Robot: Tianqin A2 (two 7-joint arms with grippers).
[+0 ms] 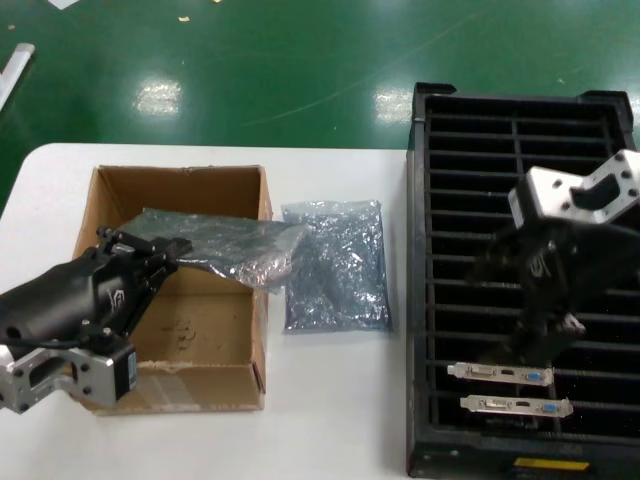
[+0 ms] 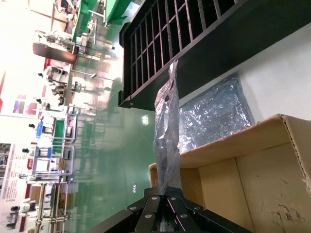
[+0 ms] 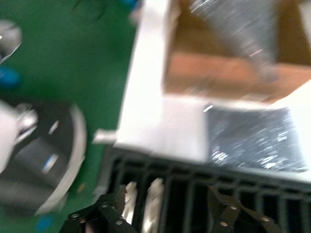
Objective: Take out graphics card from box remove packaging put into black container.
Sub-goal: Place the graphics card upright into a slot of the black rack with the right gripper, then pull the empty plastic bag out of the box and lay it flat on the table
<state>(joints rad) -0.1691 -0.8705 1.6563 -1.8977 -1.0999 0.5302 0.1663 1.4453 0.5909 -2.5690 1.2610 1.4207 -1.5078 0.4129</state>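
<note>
Two bracketed graphics cards (image 1: 510, 388) slotted in black slotted plastic crate (image 1: 420, 300) at 4 o'clock; left gripper (image 1: 150, 258) clamping empty bag (image 1: 215, 243) over brown cardboard box (image 1: 170, 185), unwrapping done; right gripper (image 3: 165, 213) spread, empty.

Head view: high, looking down over table (image 1: 340, 440). Left wrist view: close, along empty bag (image 2: 165, 141). Right wrist view: above black container (image 3: 194, 194). All share box (image 1: 180, 320).

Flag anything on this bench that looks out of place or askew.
An anti-static bag lies loose on the white table between the cardboard box and the black crate. The left pincer holds a second bag draped over the box wall. The right pincer is open above the crate.
</note>
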